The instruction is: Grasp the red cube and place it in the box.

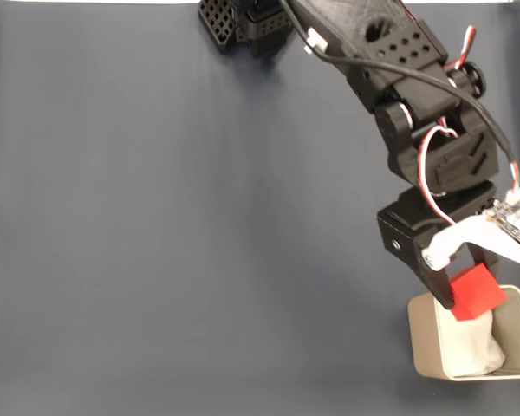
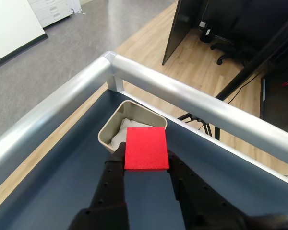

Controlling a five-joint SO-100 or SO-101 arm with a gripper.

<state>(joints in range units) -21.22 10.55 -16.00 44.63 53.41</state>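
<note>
Fixed view: black two-finger gripper (image 1: 470, 293) clenched on the small bright red cube (image 1: 477, 291), held above the upper-left corner of the beige, white-rimmed, rounded box (image 1: 423, 340) with white lining. Wrist view: same red cube (image 2: 145, 148) pinched between black fingers (image 2: 116, 163), just short of the box (image 2: 143, 113), opening straight ahead, slightly beyond.

box (image 2: 110, 130) partly behind red cube (image 2: 145, 148); arm (image 1: 416, 95) cropped at top
</note>
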